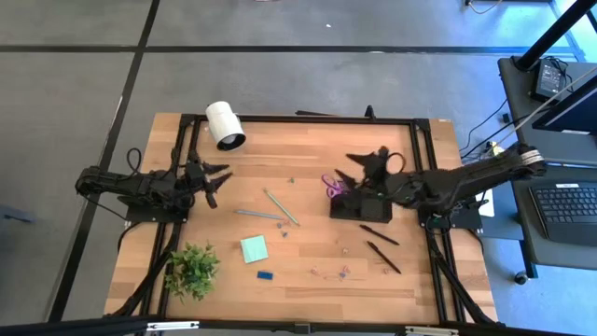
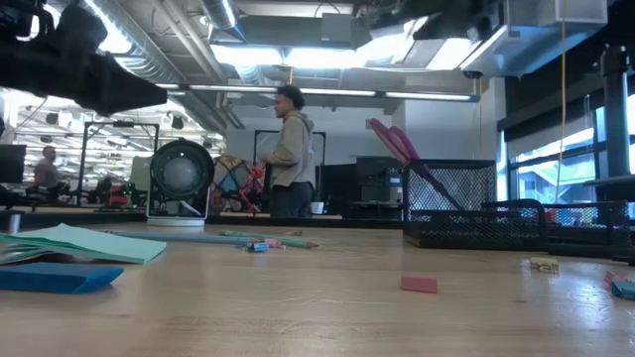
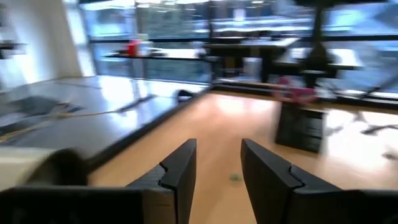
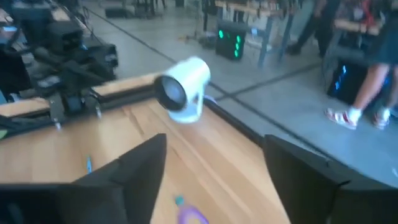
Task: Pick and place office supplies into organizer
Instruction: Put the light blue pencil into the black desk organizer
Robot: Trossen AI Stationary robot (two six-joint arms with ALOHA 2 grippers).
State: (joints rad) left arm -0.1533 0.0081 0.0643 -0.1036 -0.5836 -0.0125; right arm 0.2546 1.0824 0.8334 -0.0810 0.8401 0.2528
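Observation:
The black mesh organizer [image 1: 359, 205] stands right of the table's middle. Purple-handled scissors [image 1: 333, 184] stick into it blades down, their handles [image 2: 395, 142] leaning out above its rim. My right gripper [image 1: 353, 166] hovers open above the organizer's far left corner, nothing between its fingers [image 4: 214, 180]. My left gripper [image 1: 222, 177] moves, open, at the table's left, pointing level across the table [image 3: 217, 174]. On the wood lie two grey-green pens [image 1: 278, 207], two black pens [image 1: 381, 245], a light green notepad [image 1: 254, 248], a blue block [image 1: 265, 275] and tiny clips [image 1: 331, 272].
A white lamp stands at the far left. A small green potted plant [image 1: 192, 269] stands at the near left corner. Bare wood lies between the pens and the organizer. A person [image 2: 290, 151] stands in the room beyond the table.

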